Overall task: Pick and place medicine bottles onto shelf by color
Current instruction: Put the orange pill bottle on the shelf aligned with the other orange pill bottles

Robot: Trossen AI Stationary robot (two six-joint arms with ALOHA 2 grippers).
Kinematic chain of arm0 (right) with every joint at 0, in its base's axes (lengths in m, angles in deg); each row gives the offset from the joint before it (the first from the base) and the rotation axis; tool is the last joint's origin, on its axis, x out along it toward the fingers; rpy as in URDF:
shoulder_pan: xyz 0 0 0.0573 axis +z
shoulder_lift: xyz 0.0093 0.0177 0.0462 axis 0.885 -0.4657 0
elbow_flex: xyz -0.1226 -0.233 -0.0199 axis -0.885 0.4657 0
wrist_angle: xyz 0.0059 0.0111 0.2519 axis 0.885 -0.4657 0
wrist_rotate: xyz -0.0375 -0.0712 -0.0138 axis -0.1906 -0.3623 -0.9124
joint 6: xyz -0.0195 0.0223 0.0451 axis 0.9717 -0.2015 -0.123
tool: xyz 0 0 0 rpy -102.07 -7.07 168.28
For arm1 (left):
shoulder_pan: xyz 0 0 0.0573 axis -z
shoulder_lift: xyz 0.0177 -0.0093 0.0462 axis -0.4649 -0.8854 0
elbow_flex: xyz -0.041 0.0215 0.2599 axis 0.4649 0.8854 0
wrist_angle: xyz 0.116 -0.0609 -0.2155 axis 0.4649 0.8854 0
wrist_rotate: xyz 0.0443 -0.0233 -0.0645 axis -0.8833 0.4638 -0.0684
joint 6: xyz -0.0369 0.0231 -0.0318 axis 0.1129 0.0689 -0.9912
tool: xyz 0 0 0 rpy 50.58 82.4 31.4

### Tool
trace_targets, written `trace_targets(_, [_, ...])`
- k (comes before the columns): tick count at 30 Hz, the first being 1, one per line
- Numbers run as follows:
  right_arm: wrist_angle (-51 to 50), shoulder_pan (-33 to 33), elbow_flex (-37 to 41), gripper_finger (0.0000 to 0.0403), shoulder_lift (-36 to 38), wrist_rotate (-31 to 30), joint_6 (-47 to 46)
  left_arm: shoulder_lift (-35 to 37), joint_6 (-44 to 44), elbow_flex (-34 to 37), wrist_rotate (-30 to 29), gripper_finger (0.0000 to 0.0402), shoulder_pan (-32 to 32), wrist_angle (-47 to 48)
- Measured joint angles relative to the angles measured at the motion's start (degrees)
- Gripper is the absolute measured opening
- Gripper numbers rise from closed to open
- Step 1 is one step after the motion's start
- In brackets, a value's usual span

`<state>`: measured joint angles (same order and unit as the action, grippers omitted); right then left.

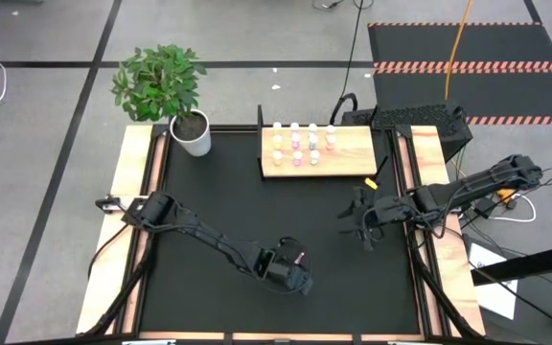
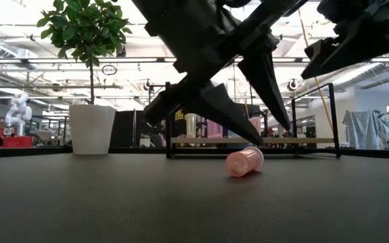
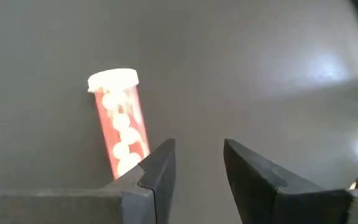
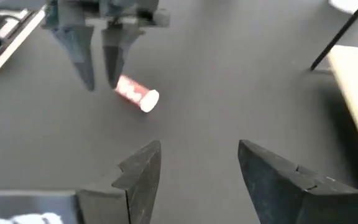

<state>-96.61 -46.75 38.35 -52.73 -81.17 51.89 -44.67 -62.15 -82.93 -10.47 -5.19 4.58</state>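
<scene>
Now, the step in hand: picking up the one red medicine bottle (image 1: 298, 256) that lies on its side on the dark worktop (image 1: 218, 192), judged from the left arm poised over it.
Potted plant: the white pot (image 1: 193, 133) stands at the worktop's far left corner, well apart from the action.
Left gripper (image 3: 194, 168): low over the near middle of the worktop, jaws spread, empty; in its wrist view the bottle lies just beside one finger, outside the gap rather than between the jaws.
Bottle: white cap (image 3: 113, 79) at one end, clear red body with pale pills inside, resting flat on the worktop; round, so likely to roll if nudged from the side.
How to do it well: shift the gripper sideways until the bottle's body sits centred between the jaws, set the fingers across its length rather than along it, lower until the tips nearly meet the worktop, then squeeze on mid-body, not on the cap.
Shelf (image 1: 353, 158): light-wood board at the far side, already carrying rows of upright small bottles (image 1: 295, 144); a spot among the like-coloured ones looks the right target.
Right gripper (image 4: 197, 168): hovering to the right of the worktop, near the shelf's front corner, jaws spread and empty, waiting.
Risk: closing off-centre would push the bottle away.
</scene>
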Motion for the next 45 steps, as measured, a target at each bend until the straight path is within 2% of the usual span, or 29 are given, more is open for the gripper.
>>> trace_targets(8, [-1.63, 0.34, -0.02, 0.0208, 1.60, 1.48, -0.39, 0.83, -2.78, -0.25, 2.88, 0.0136, -0.35, 1.30])
trace_targets(11, [-2.02, 0.34, -0.02, 0.0208, 1.97, 1.48, 0.62, 0.87, -4.49, -1.66, 5.32, 0.0136, -0.40, 5.11])
trace_targets(16, [-2.48, 0.34, -0.02, 0.0208, 2.30, 1.45, 1.03, 0.96, -10.88, -2.12, 5.10, 0.0136, -0.34, 12.25])
trace_targets(19, [-2.44, 0.34, -0.02, 0.0208, 2.30, 1.36, 1.02, 0.96, -14.64, -2.12, 4.84, 0.0139, -0.37, 13.49])
trace_targets(27, [-2.44, 0.34, -0.02, 0.0208, 2.28, 1.26, 1.00, 0.47, -22.02, -2.12, 4.57, 0.0203, -1.24, 15.17])
trace_targets(30, [-2.45, 0.34, -0.02, 0.0208, 2.28, 1.15, 0.98, -0.50, -26.55, -2.12, 6.60, 0.0222, -1.77, 15.51])
trace_targets(35, [-2.36, 0.34, -0.02, 0.0208, 2.28, 1.02, 0.63, -1.85, -25.01, -2.14, 7.51, 0.0229, -2.51, 8.56])
trace_targets(45, [-0.93, 0.34, -0.06, 0.0208, 2.26, 0.99, 0.68, -1.78, -19.56, -2.23, 9.36, 0.0230, -3.91, 13.24])
